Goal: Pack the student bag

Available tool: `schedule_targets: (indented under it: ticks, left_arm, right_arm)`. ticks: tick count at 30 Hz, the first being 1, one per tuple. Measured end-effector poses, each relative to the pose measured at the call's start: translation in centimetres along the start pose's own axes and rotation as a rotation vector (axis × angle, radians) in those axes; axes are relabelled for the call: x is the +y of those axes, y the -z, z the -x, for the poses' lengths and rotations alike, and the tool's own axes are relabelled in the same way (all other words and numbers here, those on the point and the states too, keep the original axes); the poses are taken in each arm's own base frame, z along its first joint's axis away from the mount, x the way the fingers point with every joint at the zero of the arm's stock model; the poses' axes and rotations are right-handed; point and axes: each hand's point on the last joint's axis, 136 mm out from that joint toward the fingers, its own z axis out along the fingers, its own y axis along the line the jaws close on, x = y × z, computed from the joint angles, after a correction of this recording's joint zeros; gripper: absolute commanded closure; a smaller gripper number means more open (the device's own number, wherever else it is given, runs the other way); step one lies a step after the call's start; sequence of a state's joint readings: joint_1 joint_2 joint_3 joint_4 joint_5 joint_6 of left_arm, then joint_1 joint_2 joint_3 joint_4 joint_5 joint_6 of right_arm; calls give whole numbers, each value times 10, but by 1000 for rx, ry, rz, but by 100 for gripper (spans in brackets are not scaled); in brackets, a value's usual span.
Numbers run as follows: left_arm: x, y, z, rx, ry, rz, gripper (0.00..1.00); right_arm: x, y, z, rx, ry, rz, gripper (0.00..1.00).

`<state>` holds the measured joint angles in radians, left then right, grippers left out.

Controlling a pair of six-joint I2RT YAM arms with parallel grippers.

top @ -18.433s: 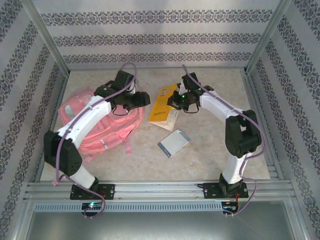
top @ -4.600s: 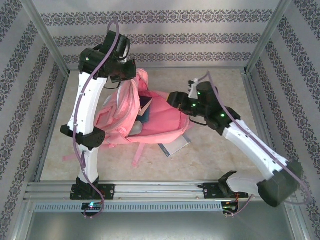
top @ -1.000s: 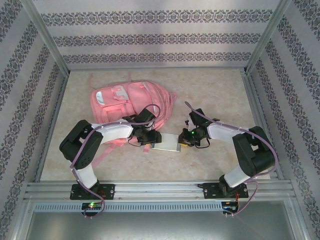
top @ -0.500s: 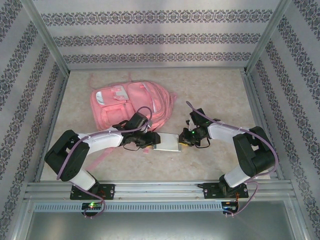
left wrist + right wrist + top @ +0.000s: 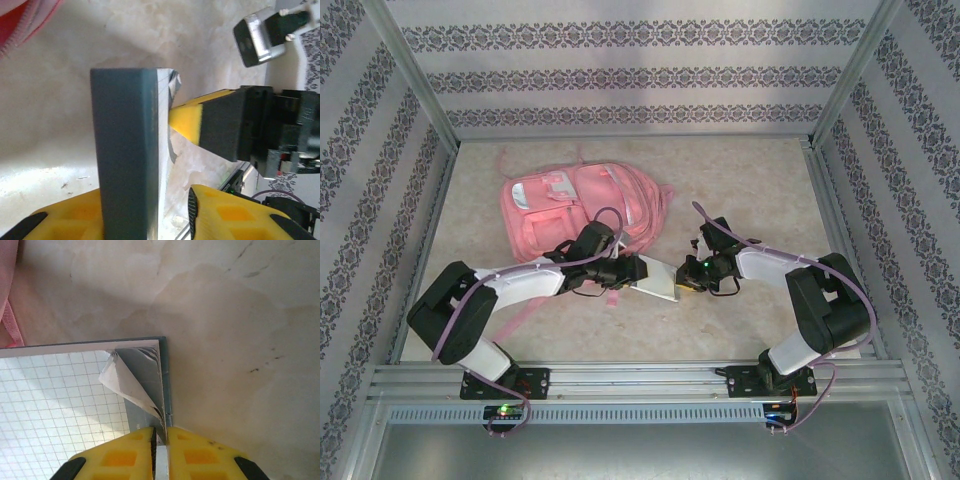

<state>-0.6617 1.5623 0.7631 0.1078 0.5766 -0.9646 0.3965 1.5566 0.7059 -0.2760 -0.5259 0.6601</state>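
Table [image 5: 750, 180]: notebook [image 5: 658, 282] now tilted up inside left end effector [image 5: 632, 272].

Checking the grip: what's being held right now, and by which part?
The right gripper pinches the grey-covered grid-paper notebook by its edge near a corner; the left gripper straddles the opposite edge, jaws not closed.

The top view looks down from above the near edge. Both wrist views face the surface [image 5: 225, 300] closely, sharing the notebook [image 5: 60, 390].

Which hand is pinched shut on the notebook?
The right hand, its fingers tight on the notebook's edge by the curled page; the left hand straddles the other end with a visible gap.
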Motion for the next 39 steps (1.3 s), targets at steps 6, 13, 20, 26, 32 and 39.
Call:
schedule_targets:
  ticks: [6, 13, 20, 26, 32, 39]
  left_arm:
    - [-4, -2, 4, 7, -1, 16, 100]
    - [-55, 63, 8, -114, -84, -70, 100]
    - [-108, 119, 17, -213, -116, -281, 100]
    - [-125, 129, 20, -184, -81, -393, 100]
    - [-143, 137, 16, -161, -92, -485, 100]
    - [-145, 133, 15, -133, -85, -504, 100]
  right_arm:
    - [-3, 12, -2, -25, -18, -21, 58]
    - [25, 82, 12, -225, -11, 26, 42]
    - [101, 157, 13, -397, 67, 375, 37]
    - [132, 173, 0, -351, 126, 529, 32]
    - [146, 177, -14, -281, 166, 601, 35]
    - [162, 187, -17, -260, 170, 685, 70]
